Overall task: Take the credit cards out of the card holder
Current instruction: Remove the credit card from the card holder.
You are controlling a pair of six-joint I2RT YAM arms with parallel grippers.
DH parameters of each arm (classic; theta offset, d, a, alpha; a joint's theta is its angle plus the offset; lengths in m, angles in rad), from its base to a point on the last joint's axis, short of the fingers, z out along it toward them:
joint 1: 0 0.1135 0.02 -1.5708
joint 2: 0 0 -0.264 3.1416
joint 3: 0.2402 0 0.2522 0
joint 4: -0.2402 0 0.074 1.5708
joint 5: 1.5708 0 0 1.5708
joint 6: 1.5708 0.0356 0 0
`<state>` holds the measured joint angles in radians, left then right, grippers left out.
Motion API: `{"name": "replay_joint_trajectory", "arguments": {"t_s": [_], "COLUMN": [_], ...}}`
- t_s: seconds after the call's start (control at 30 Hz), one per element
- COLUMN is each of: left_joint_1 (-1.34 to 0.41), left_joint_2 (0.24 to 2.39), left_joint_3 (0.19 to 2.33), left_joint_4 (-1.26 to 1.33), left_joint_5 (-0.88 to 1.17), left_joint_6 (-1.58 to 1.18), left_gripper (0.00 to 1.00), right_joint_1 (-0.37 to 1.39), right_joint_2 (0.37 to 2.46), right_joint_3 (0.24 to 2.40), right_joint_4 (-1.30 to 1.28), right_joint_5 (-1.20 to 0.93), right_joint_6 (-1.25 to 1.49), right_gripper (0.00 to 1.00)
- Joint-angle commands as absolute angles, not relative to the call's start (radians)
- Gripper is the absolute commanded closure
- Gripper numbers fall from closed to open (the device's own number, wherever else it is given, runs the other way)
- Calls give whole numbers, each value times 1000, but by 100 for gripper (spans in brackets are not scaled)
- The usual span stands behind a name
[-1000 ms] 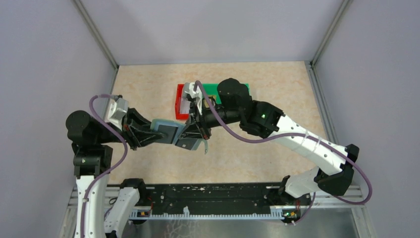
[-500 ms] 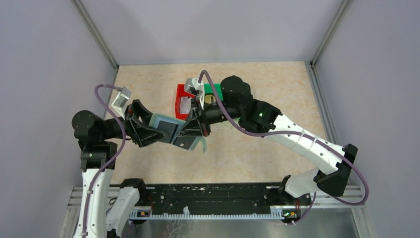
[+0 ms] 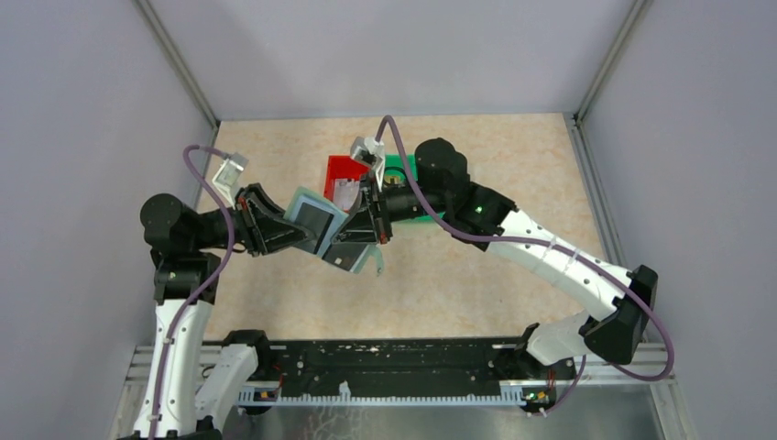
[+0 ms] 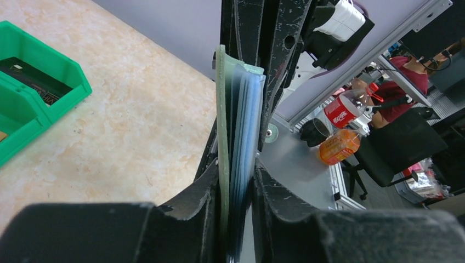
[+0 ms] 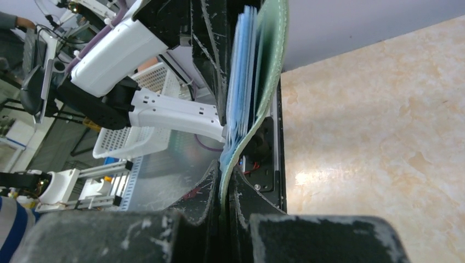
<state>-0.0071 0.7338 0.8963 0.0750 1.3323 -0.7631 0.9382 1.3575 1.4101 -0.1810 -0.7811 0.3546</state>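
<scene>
1. The card holder (image 3: 322,229), a flat grey-green wallet with a pale blue pocketed lining, hangs open above the speckled table (image 3: 275,156).
2. The left gripper (image 4: 236,183) pinches one half tight, and the right gripper (image 5: 226,183) pinches the other.
3. A stiff dark credit card (image 3: 317,220) sits in a pocket.

Notes on your rig. Both arms match, with white shells on the long links and black housings at the joints: left arm (image 3: 174,316), right arm (image 3: 559,266). A purple cable (image 3: 197,158) loops off each wrist. A green light (image 3: 478,213) is lit on the right arm's black joint. A white camera block (image 3: 226,171) sits at each wrist. The left gripper (image 4: 237,186) has black fingers (image 4: 192,205), scuffed with pale chips. The right gripper (image 5: 224,181) has fingers (image 5: 200,189) worn the same. Black bases (image 3: 243,353) sit at the counter's near edge.
</scene>
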Motion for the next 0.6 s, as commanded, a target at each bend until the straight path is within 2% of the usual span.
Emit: {"name": "replay_joint_trajectory", "arguments": {"t_s": [0.0,0.27,0.33,0.37,0.43,0.57], "left_joint_1": [-7,-7,-7,-7,-7,-7], "left_joint_2": [750,757,753,753,749,743], "left_joint_3": [922,951,957,958,962,958], "left_joint_4": [73,43,42,42,43,76], "left_joint_5": [1307,1310,1307,1307,1305,1298], "left_joint_6": [-782,-761,-759,-760,-767,-795], "left_gripper": [73,75,73,69,52,43], "right_joint_1": [933,931,931,932,931,931], "right_joint_2": [1303,1301,1300,1300,1302,1307], "right_joint_3": [1402,1382,1378,1376,1376,1380], "right_joint_4": [-9,68,71,69,69,76], "right_joint_5": [-871,-909,-911,-911,-910,-910], "right_joint_6": [417,462,463,464,464,472], "right_gripper": [100,100,100,100,100,100]}}
